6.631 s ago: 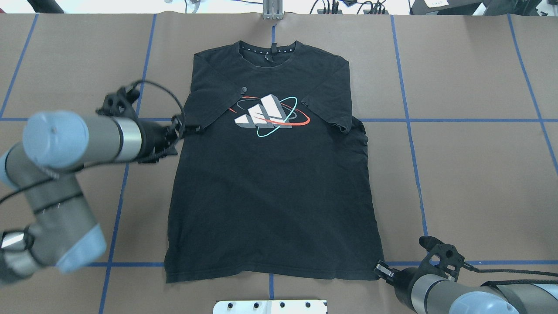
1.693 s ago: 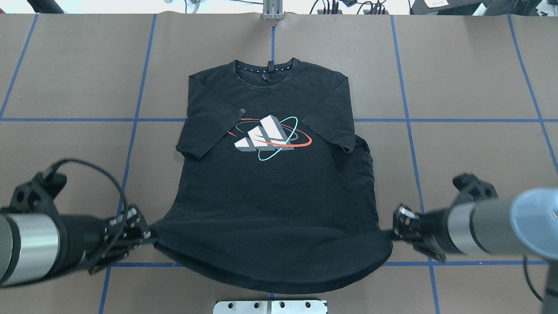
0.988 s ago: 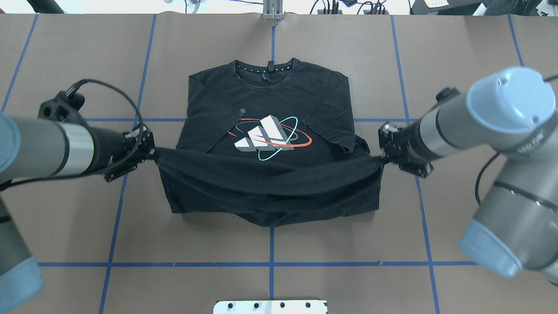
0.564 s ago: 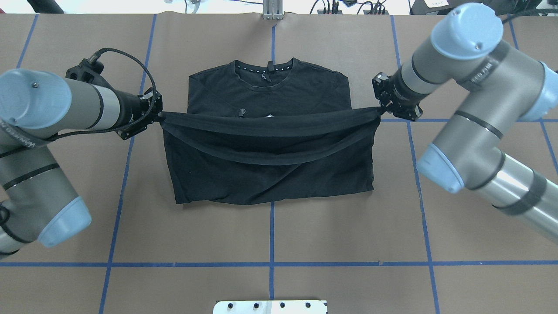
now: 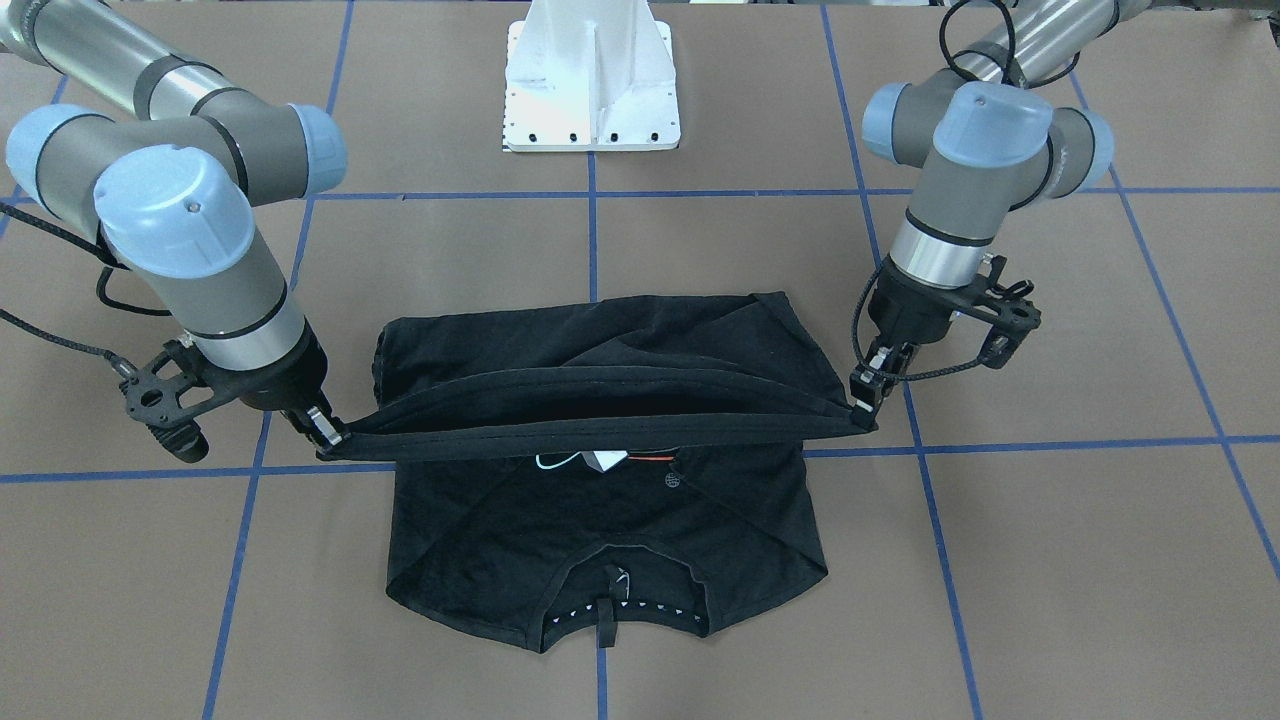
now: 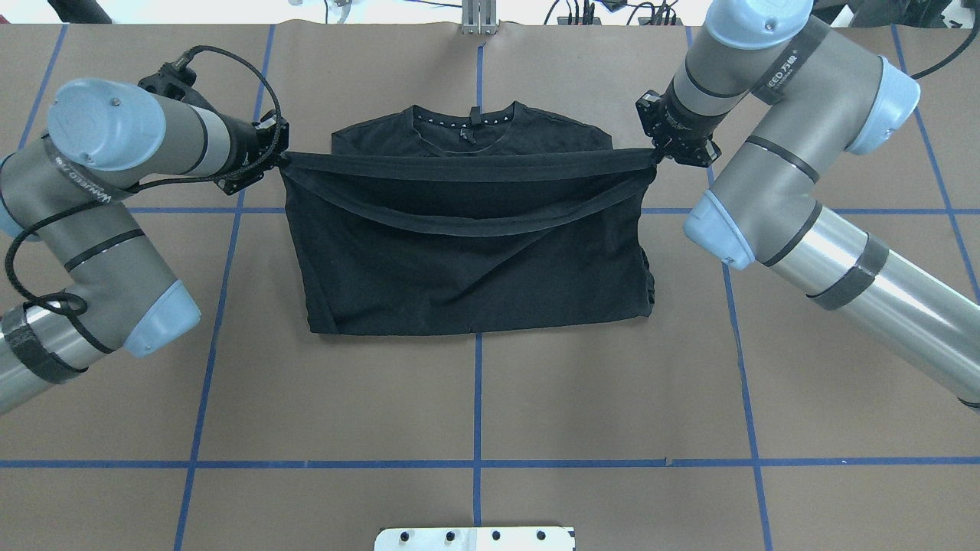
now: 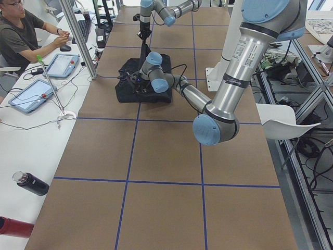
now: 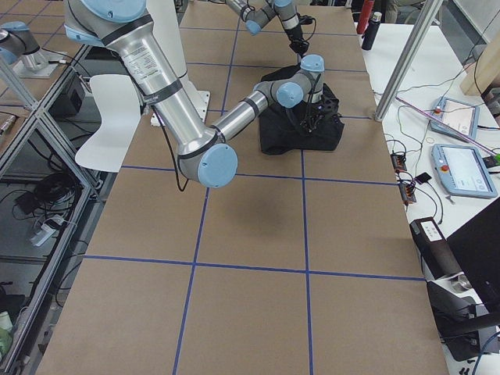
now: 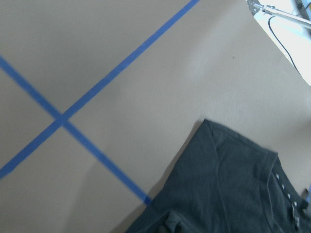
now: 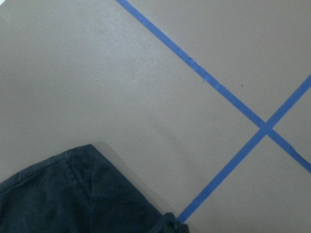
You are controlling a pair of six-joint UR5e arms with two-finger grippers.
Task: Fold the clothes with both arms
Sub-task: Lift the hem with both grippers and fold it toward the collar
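The shirt [image 6: 467, 275] lies doubled on the tabletop [image 6: 475, 405]. Its hem [image 6: 467, 164] is stretched taut between the hands, just short of the collar [image 6: 467, 120]. The left hand [image 6: 279, 157] and right hand [image 6: 657, 155] each seem pinched on a hem corner.

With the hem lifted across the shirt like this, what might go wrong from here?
1. The left gripper and right gripper pinch only the hem corners of the T-shirt; a slip at either could drop that side askew.
2. One hem layer sags below the taut one, so it may land creased, short of the collar.
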